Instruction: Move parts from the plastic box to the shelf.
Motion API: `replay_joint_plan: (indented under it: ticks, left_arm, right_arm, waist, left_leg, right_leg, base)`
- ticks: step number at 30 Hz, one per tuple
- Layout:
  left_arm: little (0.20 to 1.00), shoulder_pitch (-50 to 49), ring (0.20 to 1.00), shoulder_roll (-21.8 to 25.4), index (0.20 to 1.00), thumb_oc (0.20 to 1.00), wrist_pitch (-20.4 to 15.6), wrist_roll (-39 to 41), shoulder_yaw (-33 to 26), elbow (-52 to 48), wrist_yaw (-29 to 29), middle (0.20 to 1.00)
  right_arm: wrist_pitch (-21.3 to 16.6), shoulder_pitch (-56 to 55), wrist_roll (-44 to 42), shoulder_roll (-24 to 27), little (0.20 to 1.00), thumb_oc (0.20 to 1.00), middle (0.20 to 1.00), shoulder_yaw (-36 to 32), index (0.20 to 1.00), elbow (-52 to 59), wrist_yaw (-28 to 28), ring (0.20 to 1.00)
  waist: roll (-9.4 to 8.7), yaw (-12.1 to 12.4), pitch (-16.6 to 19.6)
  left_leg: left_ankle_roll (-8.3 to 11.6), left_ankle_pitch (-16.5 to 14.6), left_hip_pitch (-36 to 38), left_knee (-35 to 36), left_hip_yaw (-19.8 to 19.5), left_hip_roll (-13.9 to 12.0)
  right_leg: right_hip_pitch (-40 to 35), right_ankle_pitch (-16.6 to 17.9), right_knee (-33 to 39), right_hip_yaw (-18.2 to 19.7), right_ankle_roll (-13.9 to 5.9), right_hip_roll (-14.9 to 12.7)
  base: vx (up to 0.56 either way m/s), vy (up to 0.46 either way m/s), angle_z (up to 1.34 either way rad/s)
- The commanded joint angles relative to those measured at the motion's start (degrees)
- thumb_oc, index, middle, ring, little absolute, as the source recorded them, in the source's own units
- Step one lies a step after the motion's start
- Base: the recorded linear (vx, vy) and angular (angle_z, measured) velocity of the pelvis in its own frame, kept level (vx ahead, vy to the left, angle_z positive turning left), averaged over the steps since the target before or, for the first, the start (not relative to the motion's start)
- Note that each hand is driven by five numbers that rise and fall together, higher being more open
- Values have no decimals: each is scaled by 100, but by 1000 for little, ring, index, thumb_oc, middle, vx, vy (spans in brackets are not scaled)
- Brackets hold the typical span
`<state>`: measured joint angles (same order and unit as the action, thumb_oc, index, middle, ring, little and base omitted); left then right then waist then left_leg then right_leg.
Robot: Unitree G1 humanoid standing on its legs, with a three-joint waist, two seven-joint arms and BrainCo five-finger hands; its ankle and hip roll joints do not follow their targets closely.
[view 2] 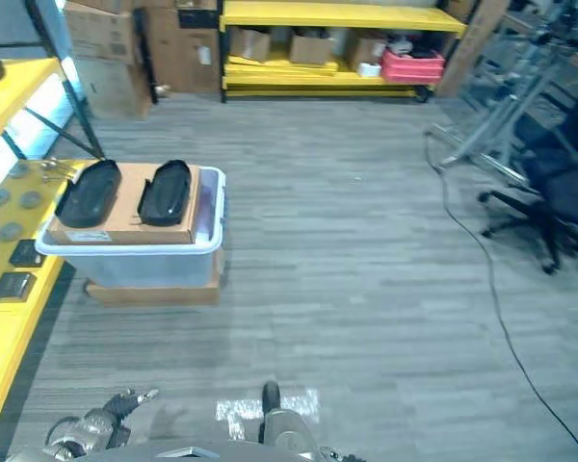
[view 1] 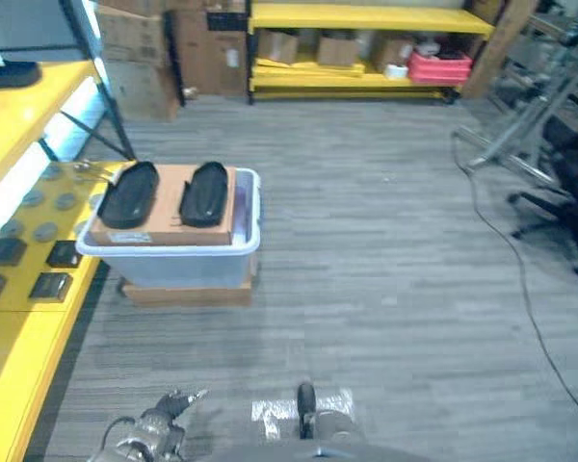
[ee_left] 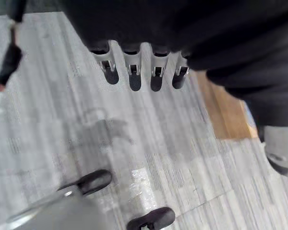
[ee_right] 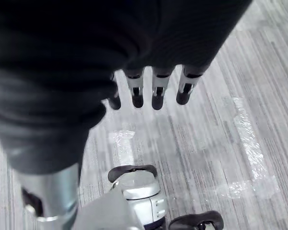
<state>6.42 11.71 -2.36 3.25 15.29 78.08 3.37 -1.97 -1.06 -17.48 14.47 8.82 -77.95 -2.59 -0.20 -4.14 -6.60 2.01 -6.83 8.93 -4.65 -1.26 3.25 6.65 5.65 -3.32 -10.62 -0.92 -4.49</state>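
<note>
A clear plastic box [view 1: 173, 252] stands on the floor by the yellow shelf [view 1: 24, 332] on my left. A flat cardboard box [view 1: 164, 226] lies across its top, and two black oval parts [view 1: 130, 192] [view 1: 204, 192] rest side by side on it. Small dark square parts [view 1: 63, 255] and round discs [view 1: 44, 231] lie on the shelf's surface. My left hand [view 1: 162, 423] hangs low, well short of the box, with straight fingers [ee_left: 134, 72] holding nothing. My right hand [ee_right: 158, 91] hangs over the floor, its fingers straight and empty as well.
The box sits on a flat brown slab [view 1: 188, 293]. Cartons [view 1: 173, 48] and a yellow rack [view 1: 366, 19] with a red bin [view 1: 439, 65] line the back wall. An office chair [view 1: 573, 192] and a cable [view 1: 520, 279] are at the right. White tape [view 1: 270, 412] marks the floor.
</note>
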Motion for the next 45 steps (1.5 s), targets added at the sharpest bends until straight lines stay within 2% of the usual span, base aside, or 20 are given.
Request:
replay_joint_plan:
  ticks: [1, 2, 6, 7, 10, 14, 18, 21, 23, 24, 25, 28, 32, 33, 35, 36, 37, 40, 44, 45]
  left_arm:
    - [1000, 216, 1000, -115, 1000, 1000, -26, 78, -102, 80, -18, 1000]
    - [1000, 187, 1000, -164, 1000, 1000, -16, 83, -95, 138, -15, 1000]
    - [1000, 92, 1000, -151, 1000, 1000, 14, 112, -153, 182, 9, 1000]
    - [1000, -1, 1000, -141, 1000, 1000, 22, 16, -132, 232, 43, 1000]
    - [1000, -91, 1000, -129, 1000, 1000, 28, -4, -170, 305, 104, 1000]
    - [1000, -163, 1000, -94, 1000, 1000, 11, -88, -172, 345, 44, 1000]
    - [1000, -109, 1000, 92, 1000, 1000, 22, -346, -5, 303, 20, 1000]
    - [1000, -43, 1000, 299, 1000, 1000, 36, -353, -59, 251, 45, 1000]
    - [1000, 47, 1000, 537, 1000, 1000, 53, -354, -145, 225, 50, 1000]
    - [1000, 47, 1000, 539, 1000, 1000, 54, -354, -146, 224, 49, 1000]
    - [1000, 132, 1000, 661, 1000, 1000, 52, -353, -215, 262, 96, 1000]
    - [1000, 243, 1000, 634, 1000, 1000, 36, -282, -255, 214, 137, 1000]
    - [1000, 339, 1000, 409, 1000, 1000, -85, -418, 45, -71, 211, 1000]
    - [1000, 352, 1000, 342, 1000, 1000, -133, -488, 164, -214, 246, 1000]
    - [1000, 430, 1000, 165, 1000, 1000, -191, -345, 289, -506, 371, 1000]
    - [1000, 496, 1000, 41, 1000, 1000, -198, -383, 462, -526, 440, 1000]
    - [1000, 409, 1000, 2, 1000, 1000, -187, -419, 460, -401, 497, 1000]
    - [1000, 195, 1000, -113, 1000, 1000, -108, -483, 389, 4, 488, 1000]
    - [1000, 75, 1000, -86, 1000, 1000, -97, -523, 301, 160, 485, 1000]
    - [1000, 5, 1000, -39, 1000, 1000, -82, -538, 243, 185, 441, 1000]
  right_arm:
    - [-106, 330, 111, 457, 1000, 1000, 1000, 22, 1000, 7, 9, 1000]
    - [-114, 429, 62, 519, 1000, 1000, 1000, 30, 1000, 70, 18, 1000]
    - [-136, 572, 26, 622, 1000, 1000, 1000, 42, 1000, 160, 50, 1000]
    - [-176, 603, -60, 685, 1000, 1000, 1000, 1, 1000, 336, 85, 1000]
    - [-262, 663, -235, 730, 1000, 1000, 1000, -139, 1000, 501, 141, 1000]
    - [-256, 566, -319, 688, 1000, 1000, 1000, -255, 1000, 474, -14, 1000]
    - [-194, 587, -191, 634, 1000, 1000, 1000, -330, 1000, 389, 24, 1000]
    - [-170, 581, -97, 595, 1000, 1000, 1000, -303, 1000, 345, 39, 1000]
    - [-176, 551, -164, 561, 1000, 1000, 1000, -288, 1000, 376, 45, 1000]
    - [-175, 551, -164, 559, 1000, 1000, 1000, -288, 1000, 377, 46, 1000]
    - [-195, 542, -172, 542, 1000, 1000, 1000, -267, 1000, 371, 82, 1000]
    - [-181, 538, 34, 509, 1000, 1000, 1000, -206, 1000, 281, 140, 1000]
    - [-232, 390, 106, 461, 1000, 1000, 1000, -114, 1000, 192, 220, 1000]
    - [-251, 384, 217, 488, 1000, 1000, 1000, -52, 1000, 232, 275, 1000]
    - [-307, 466, 337, 561, 1000, 1000, 1000, 98, 1000, 376, 378, 1000]
    - [-343, 693, 628, 627, 1000, 1000, 1000, 373, 1000, 622, 493, 1000]
    - [-428, 750, 496, 640, 1000, 1000, 1000, 363, 1000, 991, 581, 1000]
    - [-539, 913, 333, 669, 1000, 1000, 1000, 307, 1000, 1391, 695, 1000]
    - [-556, 851, 307, 526, 1000, 1000, 1000, 252, 1000, 1459, 684, 1000]
    - [-510, 792, 301, 425, 1000, 1000, 1000, 172, 1000, 1451, 688, 1000]
  waist:
    - [-52, -11, -172]
    - [-114, 42, -267]
    - [-119, 152, -288]
    - [-37, 221, -229]
    - [128, 228, -167]
    - [192, 240, 15]
    - [178, 167, -28]
    - [229, 184, -71]
    - [241, 78, -109]
    - [244, 82, -118]
    - [229, 2, -176]
    - [228, -78, -203]
    - [224, -182, -123]
    - [233, -201, -128]
    - [200, -162, -296]
    - [165, -92, -378]
    - [197, -77, -335]
    - [311, -23, -281]
    - [279, 13, -131]
    - [211, 61, -65]
  left_leg:
    - [368, 571, -603, -905, 260, -653]
    - [477, 744, -966, -1621, 190, -523]
    - [442, 780, -1063, -868, 525, -859]
    - [441, 1005, -1063, 79, 597, -1207]
    - [682, 1678, -1214, 799, 734, -1738]
    - [595, 1357, -1033, 652, 815, -1496]
    - [250, 998, -765, 668, 1179, -1079]
    - [141, 958, -648, 815, 1255, -974]
    - [142, 915, -525, 965, 1330, -895]
    - [146, 908, -511, 965, 1334, -902]
    - [158, 851, -449, 965, 1304, -847]
    - [228, 739, -253, 965, 1356, -920]
    - [338, 682, -204, 795, 1180, -1039]
    - [370, 600, -307, 462, 1082, -1079]
    - [537, 770, -870, -517, 670, -950]
    - [616, 887, -1057, -159, 461, -1039]
    - [643, 1162, -1118, 358, 625, -1388]
    - [736, 1519, -1070, 865, 666, -1680]
    - [606, 1239, -1019, 689, 804, -1455]
    - [413, 1005, -919, 693, 872, -1183]
  right_leg:
    - [-596, -225, 244, 137, -540, -284]
    - [-770, -264, 284, 89, -472, -331]
    - [-1016, -459, 358, -84, -480, -365]
    - [-1108, -591, 329, -162, -562, -373]
    - [-1338, -748, 321, -235, -743, -516]
    - [-1422, -640, 218, -169, -971, -884]
    - [-900, -21, -535, 129, -1141, -1323]
    - [-599, 33, -905, 221, -1118, -1325]
    - [-387, -72, -520, 351, -1024, -988]
    - [-402, -74, -515, 352, -1022, -980]
    - [-257, 26, 65, 452, -1007, -847]
    - [76, 258, 367, 71, -1079, -831]
    - [-237, 38, 355, 158, -916, -648]
    - [-296, -28, 341, 76, -851, -648]
    - [-502, -94, 381, -103, -708, -682]
    - [-655, -155, 508, -224, -737, -736]
    - [-694, -199, 511, -222, -826, -775]
    - [-843, -303, 502, -122, -938, -843]
    - [-973, -157, 484, -36, -1114, -1190]
    - [-899, 36, 310, 37, -1211, -1458]
  base:
    - [107, -134, 82]
    - [104, -113, 12]
    - [172, -9, 8]
    - [222, 146, 31]
    - [278, 280, 12]
    - [206, 331, -20]
    - [90, 310, -25]
    - [77, 254, -51]
    - [118, 120, -19]
    - [126, 27, -32]
    - [88, -7, -26]
    - [218, -95, -6]
    - [196, -187, 15]
    - [134, -212, 73]
    - [74, -169, 101]
    - [134, 36, 77]
    - [186, 123, 29]
    - [220, 278, 4]
    - [191, 398, -41]
    - [97, 259, 24]
